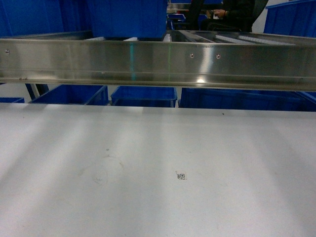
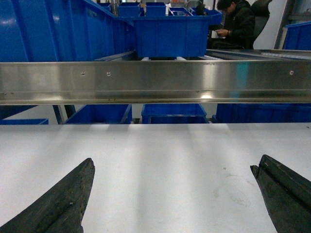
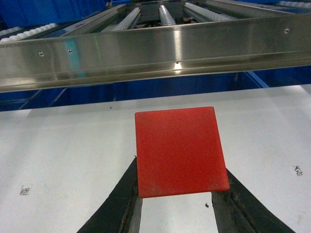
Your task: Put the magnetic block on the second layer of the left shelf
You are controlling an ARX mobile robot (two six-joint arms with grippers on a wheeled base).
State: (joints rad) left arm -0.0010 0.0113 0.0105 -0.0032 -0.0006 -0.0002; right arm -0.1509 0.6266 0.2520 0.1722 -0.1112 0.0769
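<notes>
- While my right gripper point(image 3: 177, 194) clamps the magnetic block point(image 3: 180, 150) between both fingers, the red piece sits just ahead of my wrist, above the white tabletop point(image 3: 63, 145).
- Steel rail point(image 3: 155, 53) runs across beyond the block; roller rails point(image 3: 165, 12) lie behind it, nothing on the rollers I can see.
- My left gripper point(image 2: 172, 194) is spread wide, fingers point(image 2: 63, 199) well apart, nothing between them, tabletop below.
- Ahead of my left hand, past the rail, a blue bin point(image 2: 170, 34) sits on the left shelf second layer point(image 2: 155, 80); its contents are hidden by the wall.
- More blue bins point(image 1: 143, 95) under the rail in the head view, insides not visible.
- Neither gripper shows in the head view.
</notes>
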